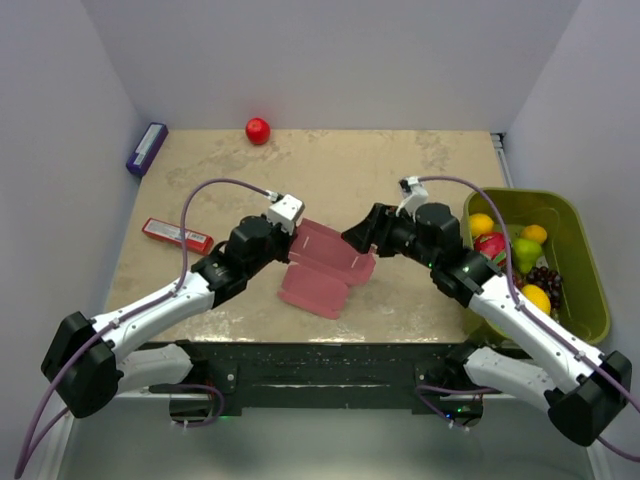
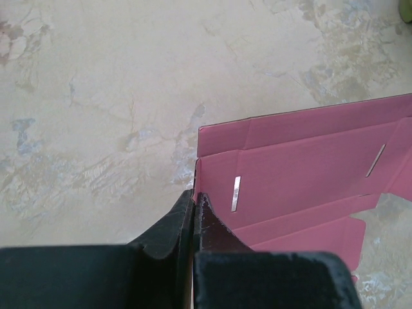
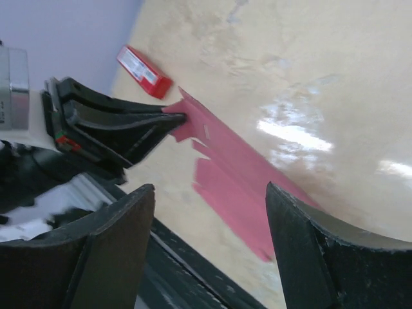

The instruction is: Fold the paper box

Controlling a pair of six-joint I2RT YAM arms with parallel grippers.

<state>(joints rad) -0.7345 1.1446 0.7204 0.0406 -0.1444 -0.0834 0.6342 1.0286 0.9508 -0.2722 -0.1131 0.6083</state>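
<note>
Box (image 1: 322,268): pink card, mostly unfolded, held in the air above mid-surface toward the near edge, between your two arms. Creases and two narrow slots show in the left wrist view. A flap points toward the arm bases.

Left claw (image 2: 194,196): shut tight, jaws pressed together on the box's left edge near a corner. The right wrist view confirms it: the black fingertips meet on the pink corner. You have the card pinched there.

Right claw (image 3: 207,193): jaws spread wide, holding nothing. From its own camera the card hangs in the air beyond the gap between the two fingers. From above, the claw sits at the box's right edge. You cannot tell from these views whether a finger touches the card.

Card attitude: the far panel looks slightly raised along a crease near the right claw, and the near flap hangs in the air. No walls stand up, so it does not read as a closed box.

Other items:
- Red packet (image 1: 177,235) on the left of the surface, apart from the box.
- Red ball (image 1: 258,130) at the far edge.
- Purple block (image 1: 146,149) at the far left corner.
- Green bin (image 1: 592,290) off the right side, with fruit (image 1: 512,250) in it.
</note>
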